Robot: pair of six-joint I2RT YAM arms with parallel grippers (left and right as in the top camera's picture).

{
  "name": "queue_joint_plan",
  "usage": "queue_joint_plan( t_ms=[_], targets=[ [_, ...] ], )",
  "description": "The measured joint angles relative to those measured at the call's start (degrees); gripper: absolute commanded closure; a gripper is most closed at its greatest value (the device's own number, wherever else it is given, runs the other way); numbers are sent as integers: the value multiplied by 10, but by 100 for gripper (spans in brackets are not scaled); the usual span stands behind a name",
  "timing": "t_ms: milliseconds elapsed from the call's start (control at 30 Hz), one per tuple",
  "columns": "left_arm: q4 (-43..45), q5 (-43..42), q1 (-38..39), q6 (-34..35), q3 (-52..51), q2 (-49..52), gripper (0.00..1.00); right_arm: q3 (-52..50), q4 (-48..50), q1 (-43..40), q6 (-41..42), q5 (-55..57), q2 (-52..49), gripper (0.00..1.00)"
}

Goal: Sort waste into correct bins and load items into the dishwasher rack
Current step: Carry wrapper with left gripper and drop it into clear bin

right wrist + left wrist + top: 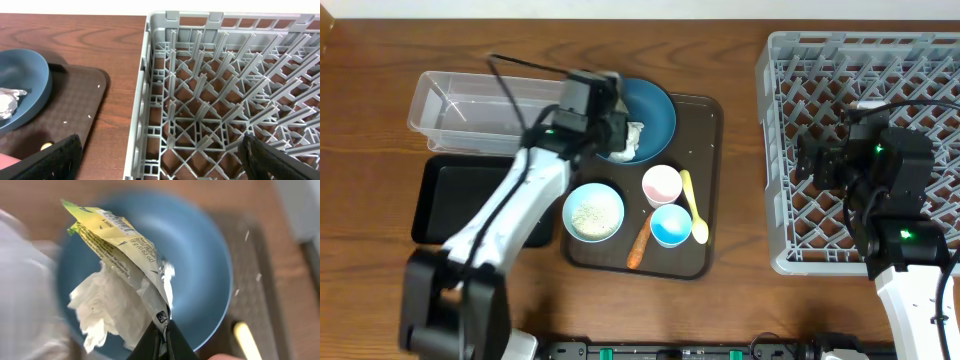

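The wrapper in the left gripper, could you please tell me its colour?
Yellow-green with dark print; the wrapper shows best in the left wrist view.

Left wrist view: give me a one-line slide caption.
Left gripper pinches a yellow-green wrapper over the dark-blue bowl, white crumpled wrapper alongside.

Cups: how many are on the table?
2. The pink cup stands on the brown tray; the light-blue cup sits beside it, nearer the robot, also on the tray.
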State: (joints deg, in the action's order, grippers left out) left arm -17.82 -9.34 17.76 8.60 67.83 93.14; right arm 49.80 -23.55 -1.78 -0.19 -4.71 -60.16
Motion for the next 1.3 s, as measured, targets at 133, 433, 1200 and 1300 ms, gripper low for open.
queue_joint_plan(
  t_ms=[133, 433, 1200, 1300],
  targets=[
    [7, 15, -29, 0, 12, -52, 94, 0, 0, 0, 0, 0, 0, 1],
    [17, 21, -103, 0, 14, -64, 94, 0, -4, 0, 0, 0, 0, 1],
    [21, -14, -189, 1, 13, 2, 70, 0, -11, 0, 0, 0, 0, 1],
    [22, -24, -175, 2, 13, -10, 69, 0, -11, 0, 0, 0, 0, 1]
  ],
)
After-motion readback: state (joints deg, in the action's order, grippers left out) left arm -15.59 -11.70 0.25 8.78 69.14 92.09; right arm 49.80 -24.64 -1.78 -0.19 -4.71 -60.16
